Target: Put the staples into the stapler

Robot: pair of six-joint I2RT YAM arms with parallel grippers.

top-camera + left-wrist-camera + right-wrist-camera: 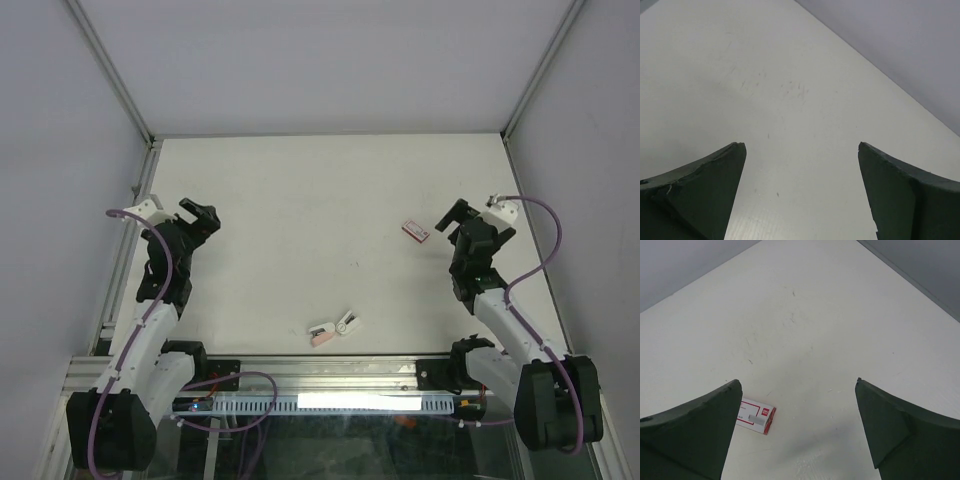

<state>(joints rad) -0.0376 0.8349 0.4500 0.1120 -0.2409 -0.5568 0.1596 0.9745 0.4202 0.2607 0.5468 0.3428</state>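
The stapler point(335, 328) lies open in a V near the front edge of the table point(300, 190), roughly midway between the two arms, its pink half to the left and its white half to the right. The staple box point(415, 230) lies flat on the right side of the table, just beside the right gripper point(458, 215). In the right wrist view, one dark finger point(690, 435) partly hides the box. That gripper is spread wide and holds nothing. The left gripper point(201, 217) hangs over bare table at the left, also spread wide and empty, well apart from both things.
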